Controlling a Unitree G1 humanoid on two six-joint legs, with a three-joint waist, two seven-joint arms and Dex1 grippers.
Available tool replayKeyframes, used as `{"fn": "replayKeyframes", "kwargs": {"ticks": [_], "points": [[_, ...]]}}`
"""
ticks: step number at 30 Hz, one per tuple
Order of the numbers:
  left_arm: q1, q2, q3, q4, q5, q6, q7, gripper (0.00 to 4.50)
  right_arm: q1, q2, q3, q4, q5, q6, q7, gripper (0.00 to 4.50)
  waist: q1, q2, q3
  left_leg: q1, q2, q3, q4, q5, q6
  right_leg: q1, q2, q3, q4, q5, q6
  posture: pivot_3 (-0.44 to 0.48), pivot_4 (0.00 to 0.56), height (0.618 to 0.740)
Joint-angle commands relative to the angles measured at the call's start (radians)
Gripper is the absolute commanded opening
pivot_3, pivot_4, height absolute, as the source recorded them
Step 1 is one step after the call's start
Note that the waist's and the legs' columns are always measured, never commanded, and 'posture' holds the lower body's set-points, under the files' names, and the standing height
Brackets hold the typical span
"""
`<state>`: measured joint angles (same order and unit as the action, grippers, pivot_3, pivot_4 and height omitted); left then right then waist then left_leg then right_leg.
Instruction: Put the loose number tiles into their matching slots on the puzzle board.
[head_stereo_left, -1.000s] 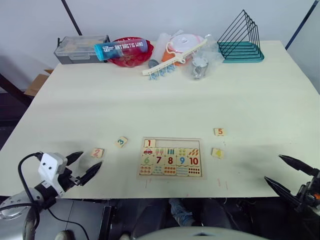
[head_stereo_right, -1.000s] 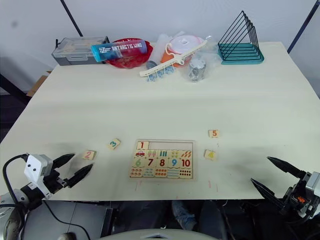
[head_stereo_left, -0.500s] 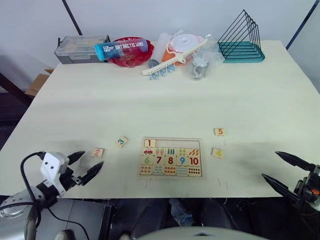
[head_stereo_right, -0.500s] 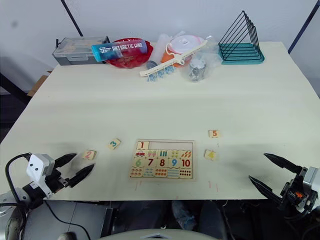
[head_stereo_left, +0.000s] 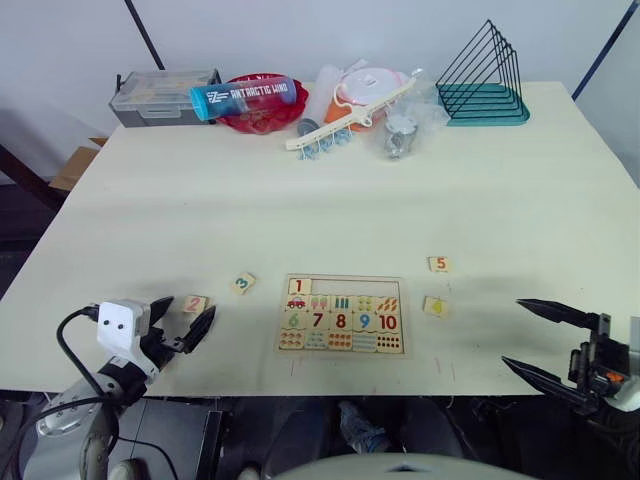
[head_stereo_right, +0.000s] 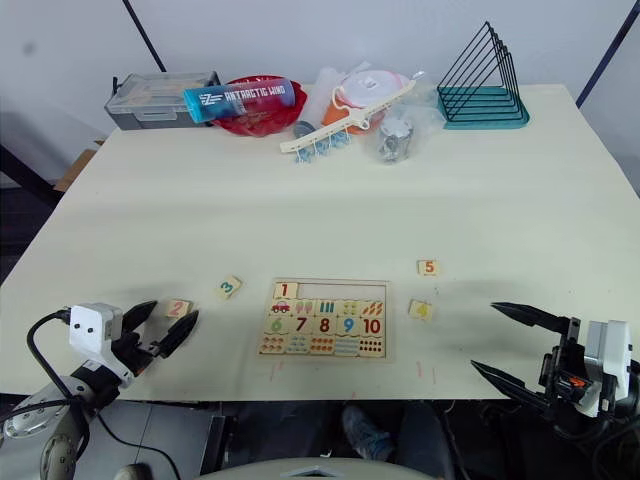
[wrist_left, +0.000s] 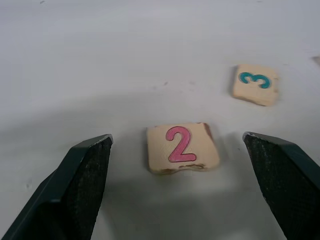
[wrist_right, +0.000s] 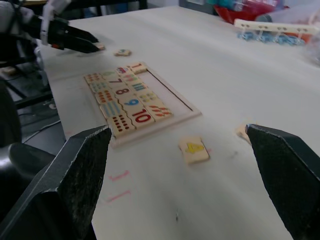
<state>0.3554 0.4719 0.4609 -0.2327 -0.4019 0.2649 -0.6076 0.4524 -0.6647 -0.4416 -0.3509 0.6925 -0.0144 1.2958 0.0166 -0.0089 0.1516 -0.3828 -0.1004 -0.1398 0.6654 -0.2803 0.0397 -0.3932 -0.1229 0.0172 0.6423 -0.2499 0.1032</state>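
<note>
The puzzle board (head_stereo_left: 343, 316) lies near the table's front edge. A tile printed 1 (head_stereo_left: 299, 287) sits in the leftmost of the slots (head_stereo_left: 350, 286); the rest of the top row looks bare, and the rows below are filled. Tile 2 (wrist_left: 182, 146) lies left of the board, between the spread fingers of my open left gripper (head_stereo_left: 190, 308), which do not touch it. Tile 3 (head_stereo_left: 242, 283) rests just beyond it, nearer the board. Tiles 4 (head_stereo_left: 434, 305) and 5 (head_stereo_left: 438, 264) lie right of the board. My right gripper (head_stereo_left: 513, 333) hovers open at the front right, a short way right of tile 4.
Along the table's back edge stand a grey lidded box (head_stereo_left: 163, 96), a red bowl with a blue bottle (head_stereo_left: 243, 98) across it, an orange-and-white container (head_stereo_left: 365, 92) and a teal wire rack (head_stereo_left: 483, 78). The table's front edge (head_stereo_left: 350, 392) runs just below the board.
My left gripper has moved forward and now straddles tile 2. The right gripper has come in leftward over the table's front edge, closer to tile 4. The tiles and board have not moved.
</note>
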Motion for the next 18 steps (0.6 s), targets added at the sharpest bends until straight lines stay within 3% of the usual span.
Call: {"fn": "replayKeyframes", "kwargs": {"ticks": [1,8,18], "points": [[0.021,-0.013,-0.013,-0.088,0.032,0.027,0.072,4.43,-0.024,-0.022,0.0,-0.021,0.024,0.004,0.023,4.5,0.001,0.0,0.0,0.0,0.0,0.0,0.0,0.0,0.0,0.0,0.0,-0.001,0.0,0.0,0.0,0.0,0.15,0.74],[0.072,-0.129,-0.12,-0.243,0.091,0.089,0.229,4.43,-0.085,-0.028,0.039,0.013,0.015,-0.007,0.075,4.5,0.003,0.0,0.0,0.0,0.001,0.0,0.0,0.0,0.0,0.0,0.0,-0.001,0.0,0.0,0.0,0.0,0.15,0.74],[0.037,-0.109,-0.14,-0.212,0.116,0.126,0.246,4.43,-0.132,-0.021,0.054,0.048,0.005,-0.018,0.105,4.5,0.006,0.0,0.0,0.0,0.0,0.0,0.0,0.001,0.0,0.0,0.0,-0.001,0.0,0.0,0.0,0.0,0.15,0.74]]}}
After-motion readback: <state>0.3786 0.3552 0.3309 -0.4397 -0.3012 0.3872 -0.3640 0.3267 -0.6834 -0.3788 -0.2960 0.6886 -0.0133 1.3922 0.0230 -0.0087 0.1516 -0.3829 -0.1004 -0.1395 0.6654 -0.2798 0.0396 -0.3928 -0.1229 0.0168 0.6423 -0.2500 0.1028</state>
